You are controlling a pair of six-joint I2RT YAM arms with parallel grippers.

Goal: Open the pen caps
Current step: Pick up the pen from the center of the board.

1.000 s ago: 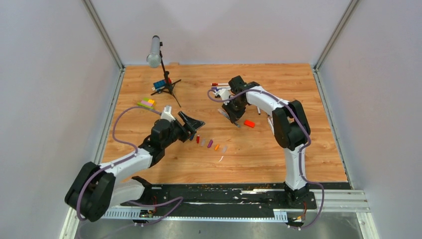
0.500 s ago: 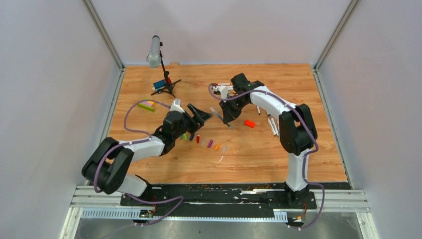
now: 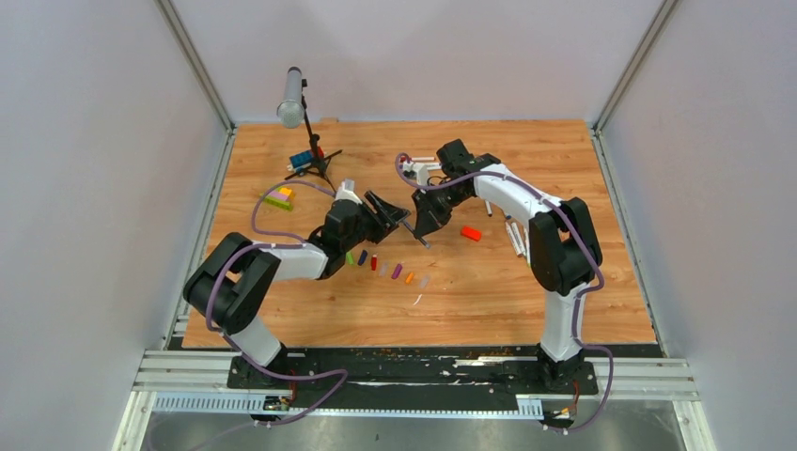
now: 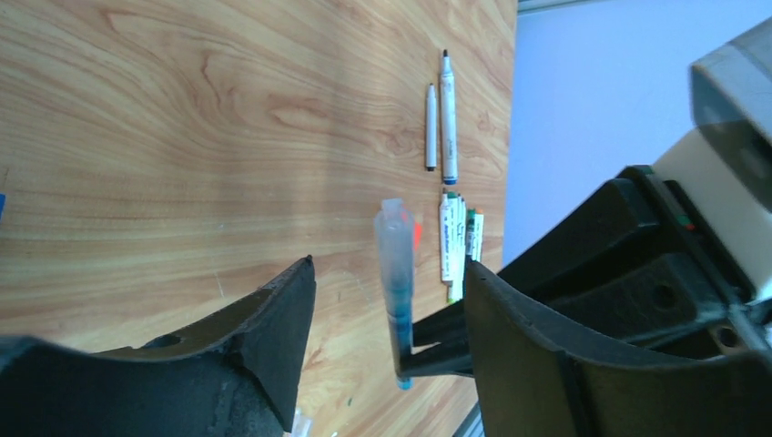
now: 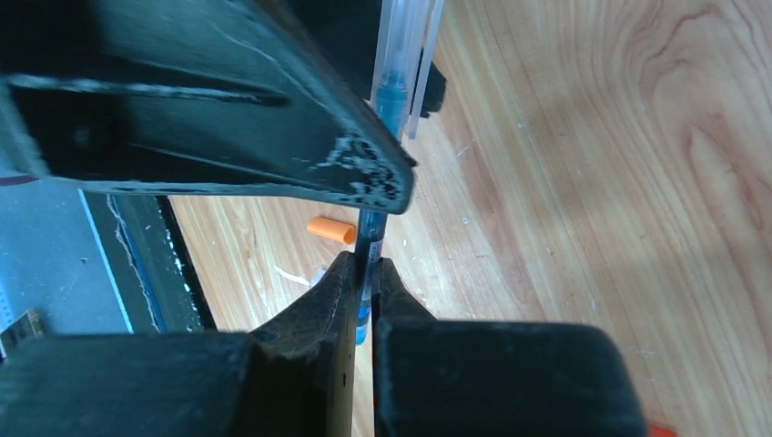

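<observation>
My right gripper [image 3: 428, 225] [image 5: 366, 264] is shut on a blue pen [image 5: 369, 238] near its blue end and holds it above the table. The pen [image 4: 398, 300] has a clear cap [image 4: 394, 238] that points away from the right fingers. My left gripper [image 3: 401, 217] [image 4: 389, 269] is open, with one finger on each side of the cap and not touching it. Several loose pen caps [image 3: 374, 264] lie in a row on the table below, among them an orange one [image 5: 330, 229]. More pens [image 4: 448, 118] [image 3: 513, 235] lie on the wood.
A flat orange-red block [image 3: 471, 233] lies right of the grippers. A grey microphone [image 3: 292, 95] on a black tripod stands at the back left, with toy bricks [image 3: 278, 197] near it. More pens [image 3: 414, 164] lie behind the right arm.
My left arm has swung right and forward, and its open jaws now sit around the pen's cap. My right gripper has lifted the pen and shifted slightly left.
</observation>
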